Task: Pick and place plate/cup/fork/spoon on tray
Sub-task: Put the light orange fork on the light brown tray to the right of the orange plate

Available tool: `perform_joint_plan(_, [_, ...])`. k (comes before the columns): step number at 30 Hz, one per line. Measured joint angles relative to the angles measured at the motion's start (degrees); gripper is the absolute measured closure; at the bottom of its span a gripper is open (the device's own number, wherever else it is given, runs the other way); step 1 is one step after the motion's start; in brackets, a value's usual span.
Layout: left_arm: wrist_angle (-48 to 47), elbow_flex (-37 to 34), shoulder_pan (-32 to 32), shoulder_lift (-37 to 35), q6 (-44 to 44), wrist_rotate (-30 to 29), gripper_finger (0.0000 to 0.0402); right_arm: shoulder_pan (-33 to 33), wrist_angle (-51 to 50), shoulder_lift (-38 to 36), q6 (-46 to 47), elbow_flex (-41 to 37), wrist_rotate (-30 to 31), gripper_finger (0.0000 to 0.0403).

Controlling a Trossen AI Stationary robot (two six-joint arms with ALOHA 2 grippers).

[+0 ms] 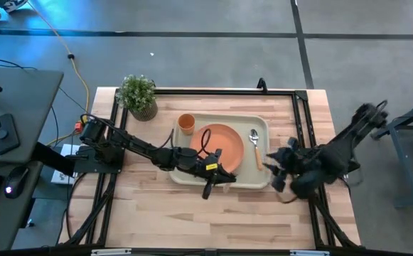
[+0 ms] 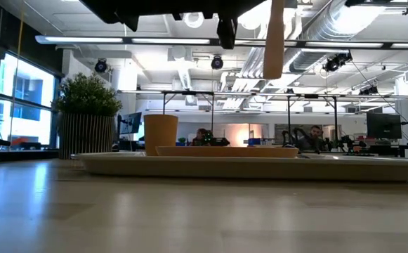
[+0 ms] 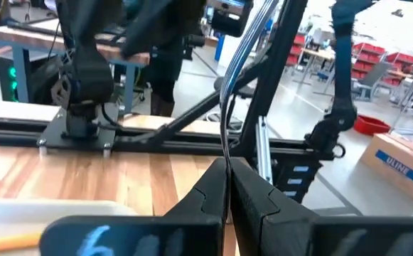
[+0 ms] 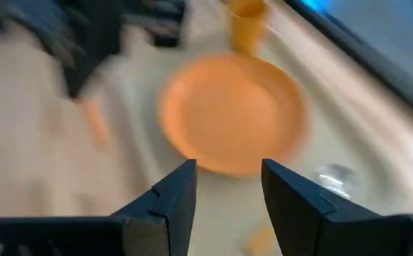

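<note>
The pale tray (image 1: 220, 178) lies mid-table. On it are the orange plate (image 1: 222, 146), the orange cup (image 1: 185, 123) at its far left corner and the spoon (image 1: 254, 146) at its right side. My left gripper (image 1: 217, 178) is over the tray's near edge, shut on the fork. Only the fork's orange handle shows, hanging in the low view (image 2: 274, 39) and the right wrist view (image 4: 96, 128). My right gripper (image 1: 279, 173) is open and empty just right of the tray, its fingers (image 4: 174, 195) facing the plate (image 4: 231, 114). My left gripper holds the fork by its upper end. The gripper's own body hides that spot from above, and it lies past the top of the low view. The handle (image 2: 274, 42) hangs straight down below the shut fingers (image 3: 213, 192), lifted clear above the tray.
A potted green plant (image 1: 138, 96) stands at the table's far left corner. A black frame rail (image 1: 220, 91) runs along the far edge and down both sides. Bare wood lies between the tray and the table's near edge (image 1: 213, 220).
</note>
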Motion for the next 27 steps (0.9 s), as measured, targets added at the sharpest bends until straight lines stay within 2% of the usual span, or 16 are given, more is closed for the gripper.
perform_joint_plan(3, [0.4,0.0,0.3,0.0,0.0,-0.7,0.0401,0.7,28.6,-10.2,-9.0,-16.9,1.4,0.0254])
perform_joint_plan(7, [1.2,0.0,1.0,0.0,0.1,-1.6,0.0401,-1.2,66.2,-16.1,-27.1,-34.0,-1.2,0.0254])
perform_joint_plan(9, [2.0,0.0,1.5,0.0,0.1,-1.6,0.0401,-2.3,78.8,-16.6,-34.0,-39.2,-0.8,0.0254])
perform_joint_plan(11, [1.8,0.0,1.9,0.0,-0.2,-1.7,0.0401,-3.6,87.2,-16.4,-39.1,-41.9,-1.2,0.0254])
perform_joint_plan(19, [1.8,0.0,4.0,0.0,-1.4,-4.3,0.0401,-9.4,95.7,-14.0,-46.6,-42.6,-12.3,0.0254])
perform_joint_plan(27, [0.5,0.0,5.9,0.0,-1.5,-6.5,0.0401,-15.8,97.4,-11.9,-50.4,-42.6,-14.4,0.0254])
